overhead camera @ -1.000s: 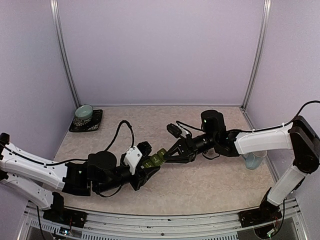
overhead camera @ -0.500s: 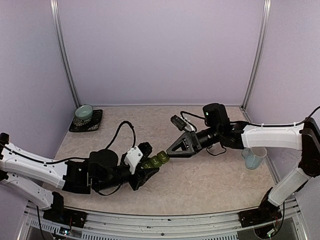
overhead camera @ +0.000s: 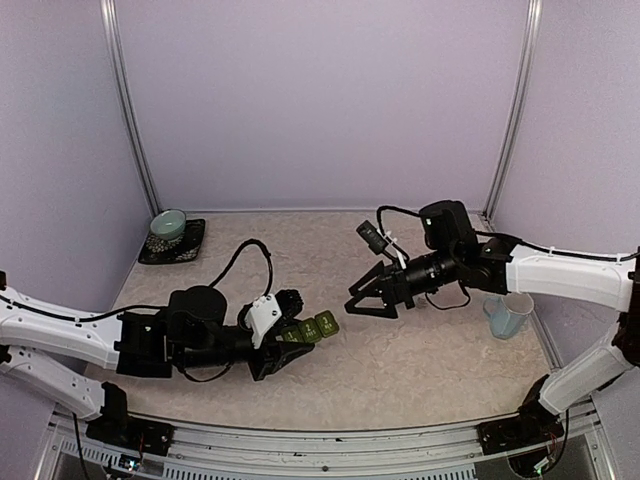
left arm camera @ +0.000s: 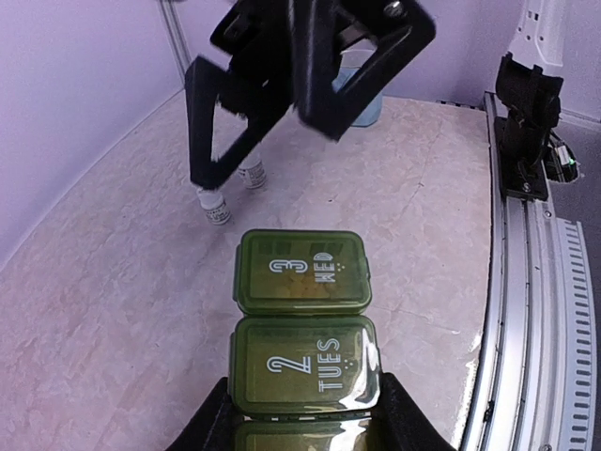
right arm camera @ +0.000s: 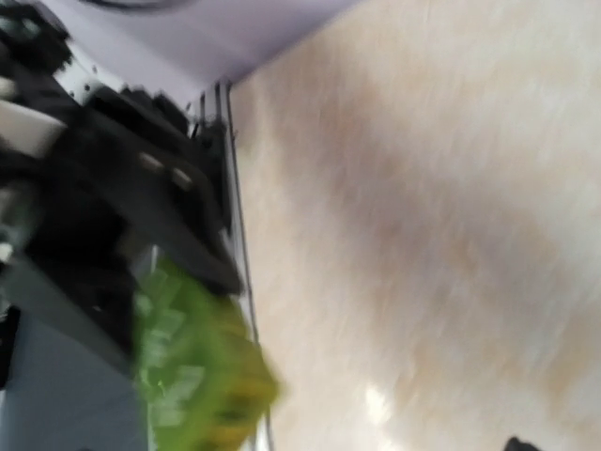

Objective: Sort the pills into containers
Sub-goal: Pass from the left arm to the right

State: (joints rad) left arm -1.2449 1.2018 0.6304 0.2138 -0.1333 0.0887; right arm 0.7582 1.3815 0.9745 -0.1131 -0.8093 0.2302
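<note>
The containers [left arm camera: 302, 321] are a dark green strip with shut lids marked "3 WED" and "2 TUES". My left gripper [left arm camera: 305, 425] is shut on the strip's near end and holds it well above the table; the top view shows the strip [overhead camera: 312, 328] sticking out of that gripper [overhead camera: 288, 340]. My right gripper [overhead camera: 362, 304] hangs open a short way right of the strip, touching nothing. Its spread black fingers [left arm camera: 208, 113] fill the top of the left wrist view. The right wrist view is blurred and shows the strip [right arm camera: 192, 376] as a green smear. No loose pills show.
A pale blue mug [overhead camera: 507, 318] stands at the right, under the right forearm. A pale green bowl [overhead camera: 168, 224] sits on a dark tray [overhead camera: 186, 250] at the back left. Two small white vials [left arm camera: 218, 206] stand beyond the strip. The table's rail [left arm camera: 526, 310] runs along the right of the left wrist view.
My right gripper was shut at the strip's far end, then opened and drew back to the right. The left gripper kept its hold and shifted the strip slightly.
</note>
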